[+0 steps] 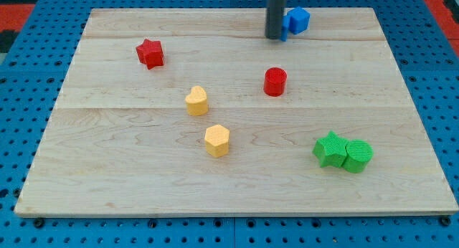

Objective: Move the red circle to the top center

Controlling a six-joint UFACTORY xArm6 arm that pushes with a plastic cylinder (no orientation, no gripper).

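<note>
Red circle (275, 82): short upright cylinder, mid-board, alone; my tip (275, 37) well above, beside blue block (295, 20); no gripper, nothing grasped.

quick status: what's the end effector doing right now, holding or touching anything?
My tip: a bare rod with no pincer, holding nothing. It sits at the view's top, right beside the blue block, above the red circle and apart from it.

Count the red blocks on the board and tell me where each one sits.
2. The red star lies toward the view's upper left. The red circle stands right of center, below my tip. No others show, though the rod could hide something small.
</note>
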